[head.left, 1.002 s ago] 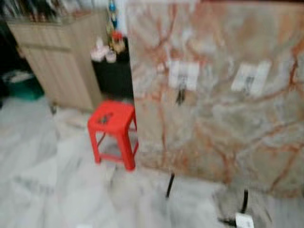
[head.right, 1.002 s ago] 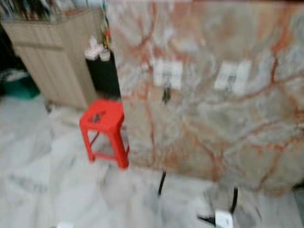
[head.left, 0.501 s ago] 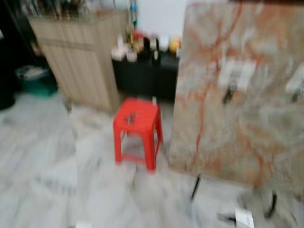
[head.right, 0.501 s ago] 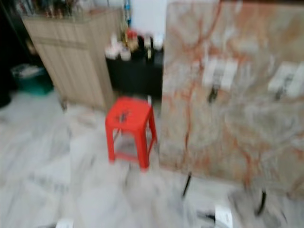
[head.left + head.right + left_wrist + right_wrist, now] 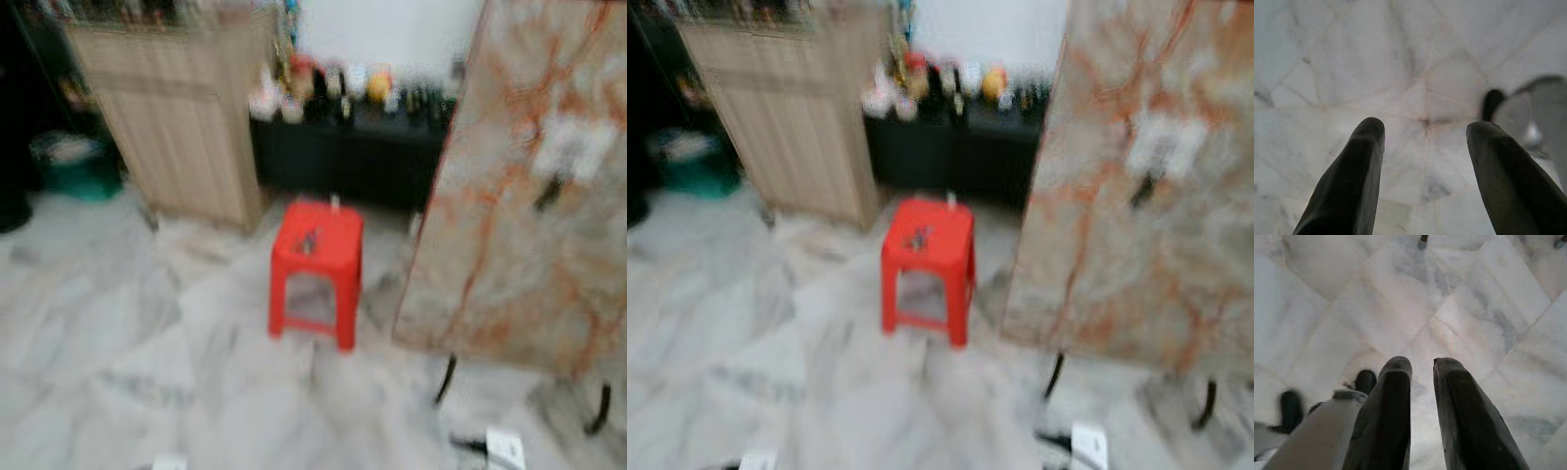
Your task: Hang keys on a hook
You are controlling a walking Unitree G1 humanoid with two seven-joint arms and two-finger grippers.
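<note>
Roughly, L to R: a wood cabinet [image 5: 186, 127] at far left, then a low black table [image 5: 362, 162] w/ blurred bottles on it, a red stool [image 5: 315, 269] mid-floor, and a marble slab [image 5: 519, 255] on thin black legs at right.

The stool carries a small dark thing [image 5: 309, 240] on its seat. Prob. the keys, but the blur is too heavy to be sure. High on the slab sits a white plate [image 5: 573, 147], likely the hook mount, w/ another dark bit [image 5: 549, 191] hanging just under it. That could be a hook or sth already hung; can't tell which.

Both arms hang low, pointing at the marble floor [image 5: 1400, 58]. The left gripper [image 5: 1425, 127] has its fingers spread wide, nothing between them. The right gripper [image 5: 1422, 364] has its fingers drawn nearly together, just a slit left, also empty.

Key relation: if the dark thing is the keys, it lies ahead of both grippers and well apart from them, about centre-line, so neither arm is clearly nearer. The plate is up and to the right of the stool, favouring the right arm for the hang. The keys' long axis can't be read. The slab's right edge is cut off.
</note>
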